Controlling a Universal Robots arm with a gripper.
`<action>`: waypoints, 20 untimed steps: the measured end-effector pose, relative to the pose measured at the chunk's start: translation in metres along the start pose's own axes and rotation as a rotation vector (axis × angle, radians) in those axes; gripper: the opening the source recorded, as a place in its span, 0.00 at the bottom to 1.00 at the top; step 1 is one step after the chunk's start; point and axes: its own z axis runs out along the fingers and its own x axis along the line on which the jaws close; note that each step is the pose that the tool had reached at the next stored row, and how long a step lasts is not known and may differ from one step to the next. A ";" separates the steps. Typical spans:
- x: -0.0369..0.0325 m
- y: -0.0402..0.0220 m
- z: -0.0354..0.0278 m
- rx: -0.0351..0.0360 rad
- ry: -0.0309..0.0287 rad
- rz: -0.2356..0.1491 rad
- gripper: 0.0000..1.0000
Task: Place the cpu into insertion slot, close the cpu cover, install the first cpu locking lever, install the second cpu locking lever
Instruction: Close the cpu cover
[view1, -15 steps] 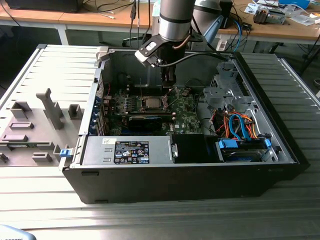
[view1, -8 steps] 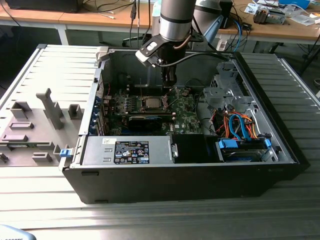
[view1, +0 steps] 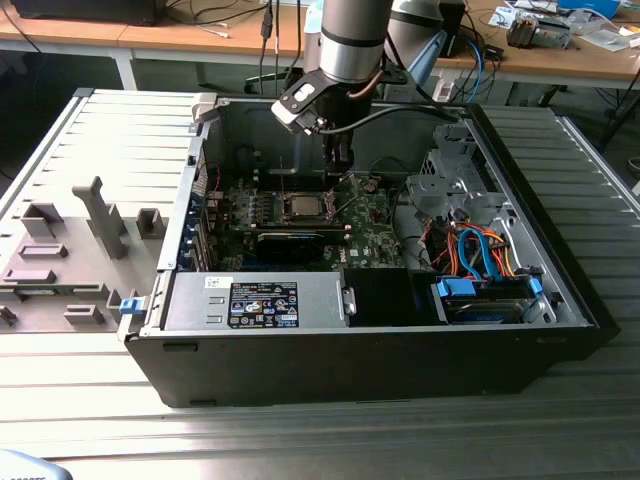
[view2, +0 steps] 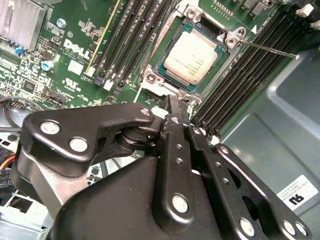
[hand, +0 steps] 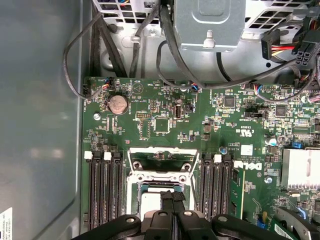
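Observation:
The cpu (view2: 192, 56), a flat silver-grey square, lies in the insertion slot (view2: 152, 77) on the green motherboard (hand: 165, 125). In the exterior view the cpu (view1: 303, 207) sits mid-board inside the open computer case. The cpu cover (hand: 162, 150), a thin silvery frame, looks tilted up at the socket's right edge. A thin wire locking lever (view2: 265, 49) sticks up, unlatched. My gripper (view2: 175, 102) hovers just above the socket's edge, fingers shut together with nothing between them. In the first wrist view the gripper (hand: 172, 196) partly hides the cpu.
Long black memory slots (hand: 105, 190) flank the socket on both sides. A black card (view1: 300, 240) lies in front of the socket. A power supply (view1: 255, 303), a drive cage (view1: 450, 180) and orange and blue cables (view1: 480, 255) crowd the case. The case walls (view1: 210, 150) stand close.

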 end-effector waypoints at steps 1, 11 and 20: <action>0.0000 0.0000 0.0000 -0.0001 0.0008 0.000 0.11; -0.0001 0.0014 -0.0001 -0.0003 0.0069 0.000 0.11; -0.0002 0.0042 -0.0003 -0.0004 0.0074 0.000 0.11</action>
